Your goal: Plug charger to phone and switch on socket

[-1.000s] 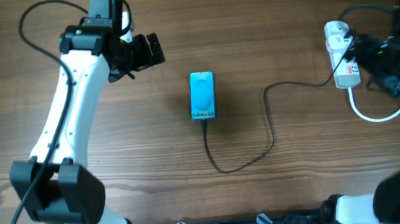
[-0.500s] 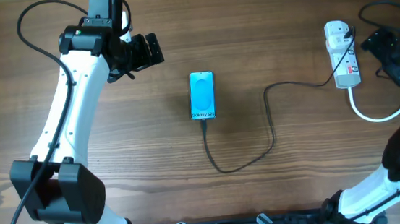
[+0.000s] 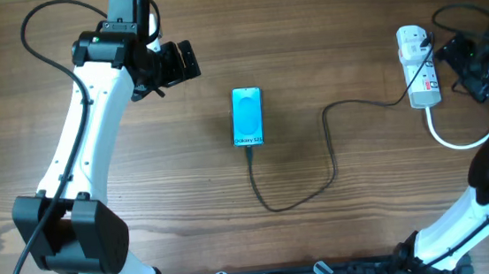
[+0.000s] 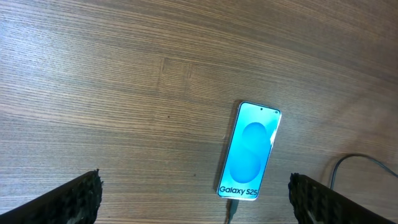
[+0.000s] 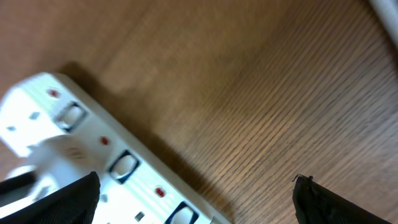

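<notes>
The charger (image 3: 251,167) looks seated in the phone (image 3: 247,117), which lies in the middle of the bench (image 3: 178,187), so I judge only the switch is left to do. My right fingers (image 5: 71,200) are spread wide and hold nothing, just beside the socket (image 3: 419,77) near the bench's right edge. I should narrow them, come down squarely on the rocker (image 5: 124,165) serving the plug (image 3: 408,41), and press without shoving the socket. My left fingers (image 4: 78,196) hang wide and empty, well apart from the phone.
</notes>
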Robot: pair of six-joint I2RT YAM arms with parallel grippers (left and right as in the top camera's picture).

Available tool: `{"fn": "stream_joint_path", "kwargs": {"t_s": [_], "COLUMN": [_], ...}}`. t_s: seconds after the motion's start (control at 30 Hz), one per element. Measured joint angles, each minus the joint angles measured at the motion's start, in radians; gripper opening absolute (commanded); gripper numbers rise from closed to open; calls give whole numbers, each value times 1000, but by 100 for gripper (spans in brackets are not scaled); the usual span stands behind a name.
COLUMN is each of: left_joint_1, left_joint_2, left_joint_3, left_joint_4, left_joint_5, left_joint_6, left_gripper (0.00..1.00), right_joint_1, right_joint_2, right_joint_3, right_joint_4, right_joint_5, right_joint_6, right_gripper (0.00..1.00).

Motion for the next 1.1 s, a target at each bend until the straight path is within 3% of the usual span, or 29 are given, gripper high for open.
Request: {"fn": "stream_joint_path", "kwargs": {"t_s": [1.1], "left_joint_1": [0], "left_joint_2": [0], "left_joint_3": [0], "left_joint_4": [0], "left_joint_5": [0], "left_joint_6": [0], "left_gripper": [100], "right_joint_1": [30], "right_joint_2": [88], "right_joint_3": [4], "right_joint_4": [69], "right_joint_5": [9], "right_joint_6": [0], "right_gripper": [100]}}
